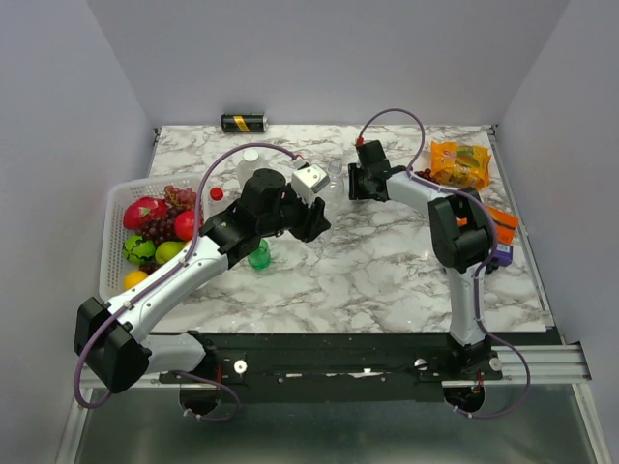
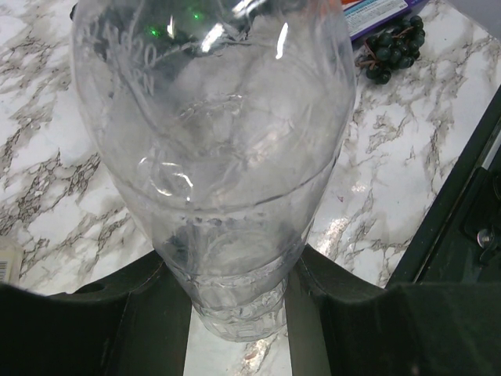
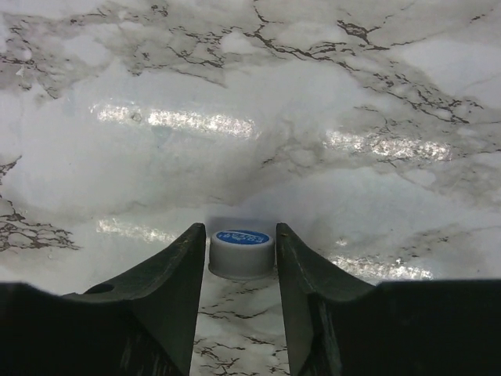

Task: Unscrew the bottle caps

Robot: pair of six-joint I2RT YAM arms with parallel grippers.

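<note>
While both arms reached over the worktop (image 1: 387, 261), left hand (image 2: 235, 266): narrowed, clamped the bottle (image 2: 227, 157).
Right hand (image 3: 239, 232): fingers closing on its cap (image 3: 241, 254).

White marble table (image 1: 387, 280), plain grey walls (image 1: 329, 58)

- The table top (image 1: 368, 261) is showing a smooth, marble-patterned finish and is throwing back glossy streaks of light.
- The large clear bottle (image 2: 235, 157) is looking like thin, glossy, transparent plastic.
- The grey cap (image 3: 241, 252) is looking like matt plastic.
- The fingers (image 2: 141, 321) of the left gripper (image 2: 239, 305) are looking like matt black plastic.
- The basket (image 1: 114, 208) is looking like white plastic lattice.
- The orange snack packet (image 1: 459, 162) is gleaming like glossy film.
</note>
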